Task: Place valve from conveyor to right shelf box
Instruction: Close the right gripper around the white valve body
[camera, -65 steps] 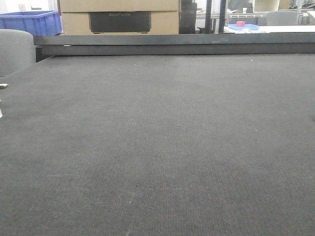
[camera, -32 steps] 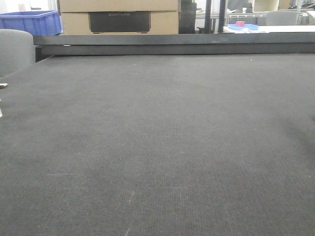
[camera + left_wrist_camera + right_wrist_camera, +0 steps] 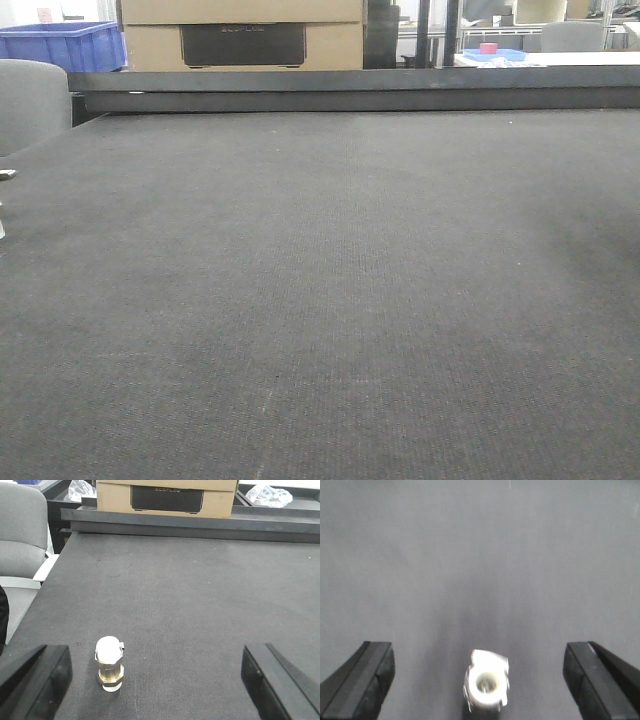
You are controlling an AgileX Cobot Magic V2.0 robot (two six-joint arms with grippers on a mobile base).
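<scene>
The dark grey conveyor (image 3: 320, 300), edged by a black rail (image 3: 350, 90), carries a white-capped valve (image 3: 110, 662) standing upright

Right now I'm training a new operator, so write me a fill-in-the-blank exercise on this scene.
1. The valve stands on the conveyor; its cap is ____.
2. The left gripper and right gripper are both ____.
3. The box beyond the rail is made of ____.
Missing: white; open; cardboard.
</scene>
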